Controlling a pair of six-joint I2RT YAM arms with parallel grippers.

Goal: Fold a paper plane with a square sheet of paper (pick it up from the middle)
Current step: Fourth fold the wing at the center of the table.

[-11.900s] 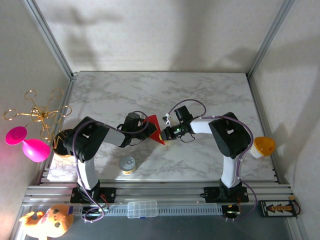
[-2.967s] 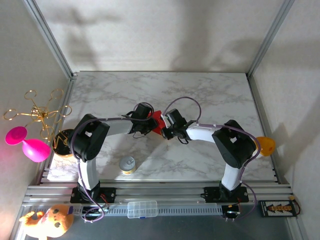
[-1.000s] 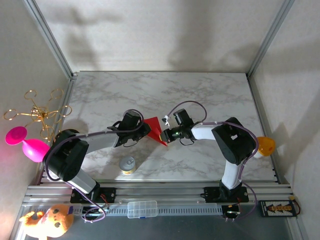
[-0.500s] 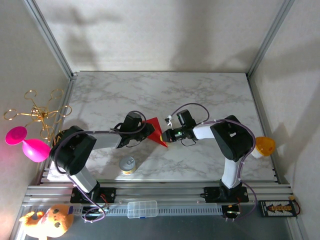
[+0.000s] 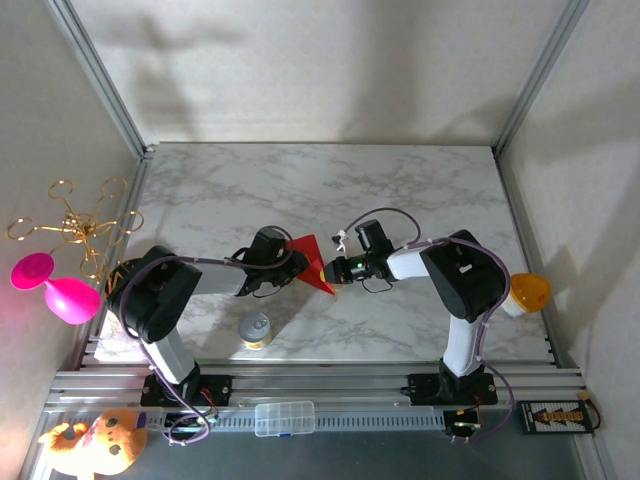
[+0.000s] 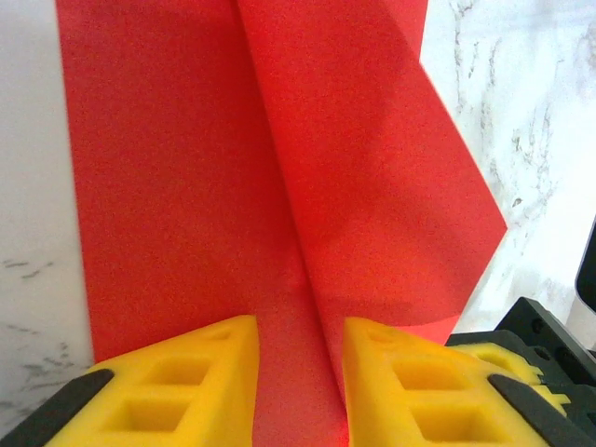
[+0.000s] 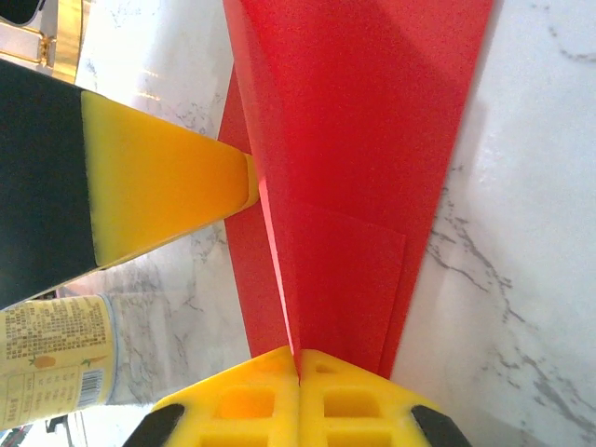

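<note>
White marble table (image 5: 400, 190), grey-veined, inside a booth with plain pale walls and an aluminium frame. Folded red paper (image 5: 311, 262) lies near the middle of the table, between the two arms, and in the top view it reads as a pointed triangle.

Left arm (image 5: 215, 278) reaches in from the left. Its jaws are at the paper's left edge, narrowly open. In the left wrist view the yellow fingers (image 6: 214, 372) sit either side of the paper's (image 6: 186, 168) raised centre crease with a small gap between them, and the crease runs into that gap. Can't tell if either pad presses the crease.

Right arm (image 5: 410, 262) reaches in from the right, its jaws closed at the paper's near-right corner. In the right wrist view its two yellow fingertips (image 7: 242, 396) meet flush, pinching the centre ridge of the paper (image 7: 372, 140). Flaps slope down steeply on both sides of the ridge. One yellow finger of the left arm (image 7: 177, 196) comes in from the left, tip touching the ridge's side.

Small can (image 5: 255, 329) stands upright near the table's front edge, apart from the paper. Pink balloon-like toy (image 5: 55, 285) and gold wire stand (image 5: 75, 225) are off the left side. Orange-yellow object (image 5: 527, 291) is on the table at its right edge. Clear plastic box (image 5: 284, 418) sits on the front rail, plush toy (image 5: 95, 445) at bottom left.
</note>
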